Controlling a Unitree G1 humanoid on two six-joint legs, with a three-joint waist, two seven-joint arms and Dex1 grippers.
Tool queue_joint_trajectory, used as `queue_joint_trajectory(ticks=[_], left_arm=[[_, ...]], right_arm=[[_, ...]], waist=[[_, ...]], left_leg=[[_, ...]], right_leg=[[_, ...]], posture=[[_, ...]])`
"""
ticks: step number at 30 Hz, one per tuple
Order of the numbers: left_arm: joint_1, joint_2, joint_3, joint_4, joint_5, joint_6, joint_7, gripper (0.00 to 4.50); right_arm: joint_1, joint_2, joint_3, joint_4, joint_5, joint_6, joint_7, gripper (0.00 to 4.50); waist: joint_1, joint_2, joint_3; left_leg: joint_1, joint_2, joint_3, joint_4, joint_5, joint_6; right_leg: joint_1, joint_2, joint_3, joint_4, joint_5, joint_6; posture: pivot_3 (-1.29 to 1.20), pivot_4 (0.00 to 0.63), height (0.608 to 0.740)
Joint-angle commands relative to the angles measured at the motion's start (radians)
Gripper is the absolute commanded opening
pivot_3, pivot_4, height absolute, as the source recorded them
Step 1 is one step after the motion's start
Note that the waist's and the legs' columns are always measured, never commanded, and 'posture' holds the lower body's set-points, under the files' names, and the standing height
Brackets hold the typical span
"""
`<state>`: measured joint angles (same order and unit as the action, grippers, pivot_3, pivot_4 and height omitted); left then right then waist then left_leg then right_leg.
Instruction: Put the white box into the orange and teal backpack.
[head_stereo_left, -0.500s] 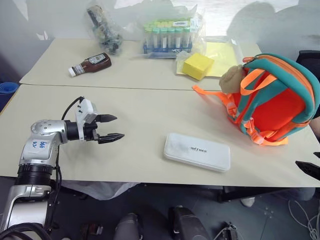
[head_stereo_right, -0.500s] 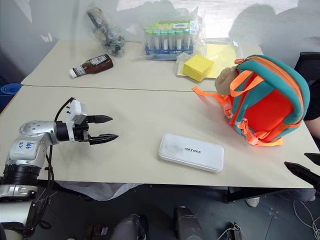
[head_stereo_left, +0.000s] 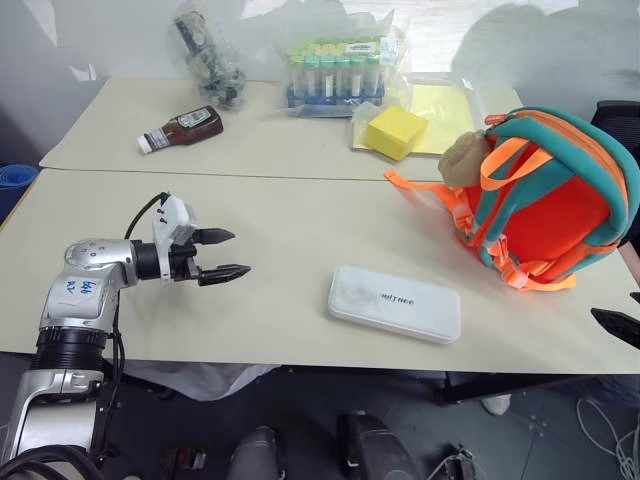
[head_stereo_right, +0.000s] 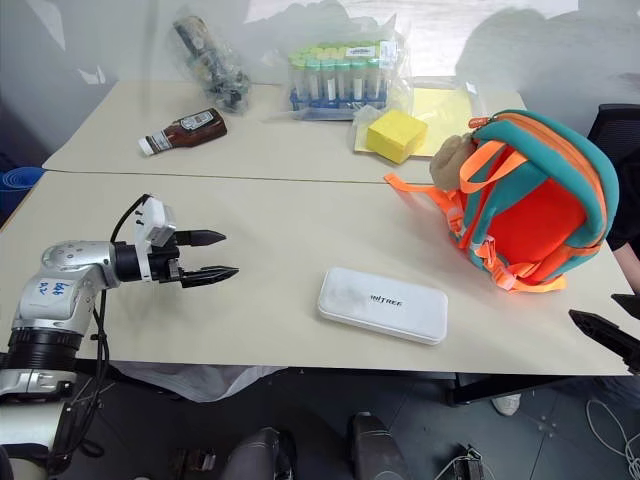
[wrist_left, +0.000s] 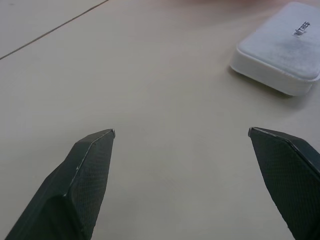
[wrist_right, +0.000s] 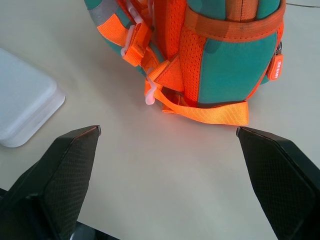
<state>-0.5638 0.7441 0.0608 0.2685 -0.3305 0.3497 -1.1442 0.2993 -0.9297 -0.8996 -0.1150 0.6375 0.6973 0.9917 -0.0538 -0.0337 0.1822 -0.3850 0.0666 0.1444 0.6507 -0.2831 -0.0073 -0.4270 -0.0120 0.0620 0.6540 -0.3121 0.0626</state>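
So the white box (head_stereo_left: 394, 303) lies flat on the tabletop (head_stereo_left: 290, 230), near the front edge. It is long and smooth, with round corners and tiny dark letters on top. Nothing is touching it.

Near it, on the right, sits the backpack (head_stereo_left: 545, 195). It is soft cloth, bright orange with teal edges, and floppy orange straps hang off it. A fuzzy tan charm (head_stereo_left: 462, 156) sticks to its side. I cannot tell if its top is zipped.

Off to the left, the left claw (head_stereo_left: 222, 254) hangs over the tabletop, well apart from the box. Its two black pointy fingers are spread wide and hold nothing. The right claw (wrist_right: 167, 132) is spread wide too, with nothing in it, and points at the bottom of the backpack.

It looks like the very start: the box is not picked up yet. Next, I think, a claw must reach over and pinch the box by its thin sides.
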Motion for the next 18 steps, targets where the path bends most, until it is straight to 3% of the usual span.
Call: queue_joint_trajectory(ticks=[1,2,6,16,18], left_arm=[[-0.008,-0.019,-0.008,-0.038,-0.010,0.000,0.000,4.50],[-0.019,-0.032,-0.034,-0.020,0.016,-0.019,0.001,4.50],[-0.079,-0.091,-0.127,0.040,0.092,-0.073,-0.003,3.38],[-0.172,-0.205,-0.260,0.122,0.193,-0.114,-0.004,0.33],[-0.167,-0.217,-0.281,0.112,0.207,-0.107,-0.009,0.30]], right_arm=[[-0.008,0.009,0.028,-0.083,-0.027,-0.027,-0.049,4.46],[-0.024,0.009,0.051,-0.099,-0.033,-0.012,-0.079,4.46],[-0.044,0.000,0.152,-0.183,-0.033,0.027,-0.111,3.57],[-0.136,-0.026,0.451,-0.179,-0.147,-0.001,-0.144,0.22],[-0.167,-0.022,0.488,-0.159,-0.170,0.000,-0.160,0.06]], waist=[[-0.001,0.000,0.000],[-0.001,0.000,0.000],[0.000,0.000,0.000],[-0.001,0.000,0.000],[0.000,0.000,0.000]], left_leg=[[0.000,0.000,0.000,0.000,0.000,0.000],[0.000,0.000,0.000,0.000,0.000,0.000],[0.000,0.000,0.000,0.001,0.001,0.000],[-0.001,0.000,0.001,0.004,0.001,-0.001],[-0.001,0.000,0.001,0.005,0.001,-0.001]], right_leg=[[0.000,0.000,0.000,0.000,0.000,0.000],[0.000,0.000,0.000,0.000,0.000,0.000],[0.000,0.000,0.000,0.002,0.000,0.000],[-0.001,0.001,0.001,0.002,0.000,0.001],[-0.001,0.001,0.001,0.003,0.000,0.001]], posture=[[0.00,0.150,0.740],[0.00,0.150,0.740],[0.00,0.150,0.740],[0.00,0.150,0.740],[0.00,0.150,0.740]])
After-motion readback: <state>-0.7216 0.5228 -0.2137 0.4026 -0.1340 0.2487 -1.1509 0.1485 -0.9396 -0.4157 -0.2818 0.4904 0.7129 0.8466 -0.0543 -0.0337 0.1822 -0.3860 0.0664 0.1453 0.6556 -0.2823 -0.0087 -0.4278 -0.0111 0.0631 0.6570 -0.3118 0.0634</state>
